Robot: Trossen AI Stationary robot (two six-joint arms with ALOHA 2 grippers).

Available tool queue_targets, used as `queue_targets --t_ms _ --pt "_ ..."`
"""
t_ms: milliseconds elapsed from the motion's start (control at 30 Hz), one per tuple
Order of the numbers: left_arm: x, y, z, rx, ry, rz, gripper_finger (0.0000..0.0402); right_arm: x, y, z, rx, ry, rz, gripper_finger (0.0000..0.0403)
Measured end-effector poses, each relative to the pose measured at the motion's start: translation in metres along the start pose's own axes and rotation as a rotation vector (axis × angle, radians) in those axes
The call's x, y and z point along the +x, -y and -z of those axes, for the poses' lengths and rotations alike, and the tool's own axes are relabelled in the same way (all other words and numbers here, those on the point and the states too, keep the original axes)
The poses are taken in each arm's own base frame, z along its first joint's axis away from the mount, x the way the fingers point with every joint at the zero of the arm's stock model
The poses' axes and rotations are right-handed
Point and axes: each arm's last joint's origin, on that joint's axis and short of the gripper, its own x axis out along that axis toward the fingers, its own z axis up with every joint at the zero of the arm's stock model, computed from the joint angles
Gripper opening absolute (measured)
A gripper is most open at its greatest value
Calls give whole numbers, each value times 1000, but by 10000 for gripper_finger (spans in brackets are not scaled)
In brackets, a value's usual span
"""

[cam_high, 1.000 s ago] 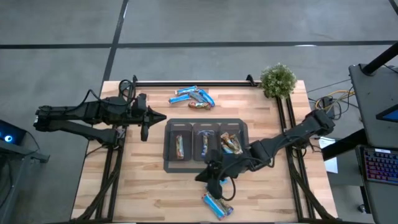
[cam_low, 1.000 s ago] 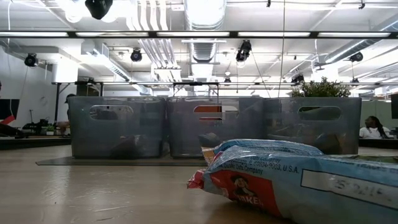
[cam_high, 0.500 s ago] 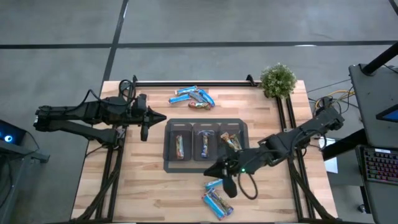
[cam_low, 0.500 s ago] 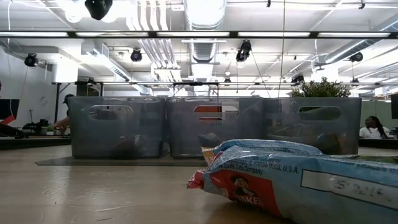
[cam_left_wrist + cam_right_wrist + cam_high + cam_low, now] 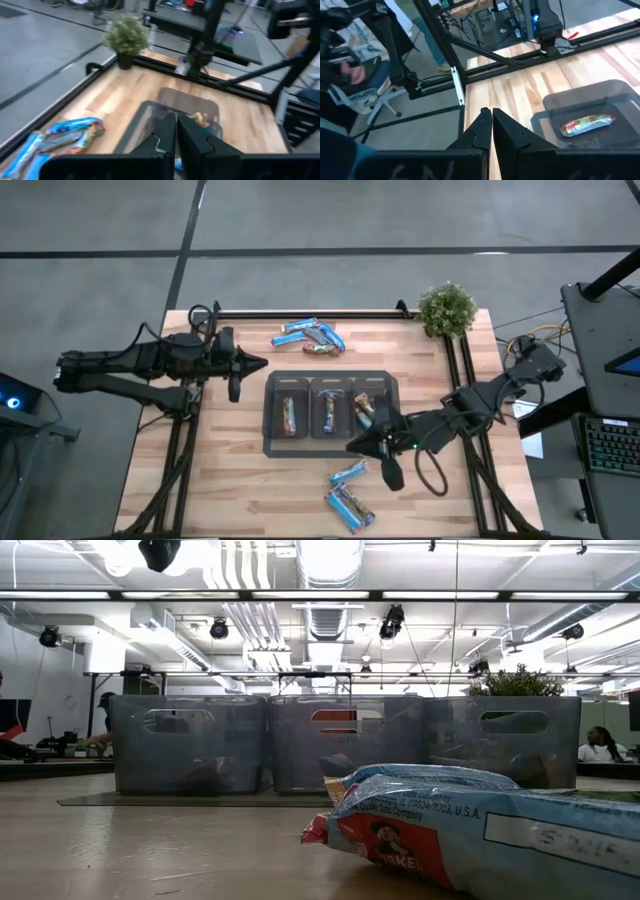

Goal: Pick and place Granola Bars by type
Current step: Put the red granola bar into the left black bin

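Right gripper (image 5: 353, 447) pinched closed, empty, at tray's (image 5: 274, 446) near edge; loose Granola Bars (image 5: 349, 491) just beyond it. Left gripper (image 5: 262, 363) (closed too) waits by the table's left side.

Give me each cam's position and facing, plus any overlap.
High: overhead, straight down on the table; both arms, left gripper, right gripper.
Low: table height, level toward three bins past a near granola bar; no arm.
Left wrist: past shut fingers at the bins, plant.
Right wrist: past shut fingers at the table edge.
Shared: plant in high and left wrist.
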Motion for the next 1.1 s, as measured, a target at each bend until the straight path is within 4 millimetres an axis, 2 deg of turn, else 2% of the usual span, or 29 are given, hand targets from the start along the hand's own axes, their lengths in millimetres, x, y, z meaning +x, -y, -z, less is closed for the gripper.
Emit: queue_targets --t_ms 200,433,600,867,1100 --pt "1 -7 -4 -5 17 -62 0 -7 5 0 -24 -8 57 8" --pt "-2 -12 -13 6 48 -87 0 -29 16 -2 -69 -13 172 8" --pt "-2 -15 -16 12 53 -105 0 -56 30 -11 -75 14 259 8" --pt "9 -19 -14 10 21 -126 1 -104 61 -28 -71 51 323 8" --pt "18 -22 -25 23 20 -158 1 -140 92 -27 -45 18 385 8"
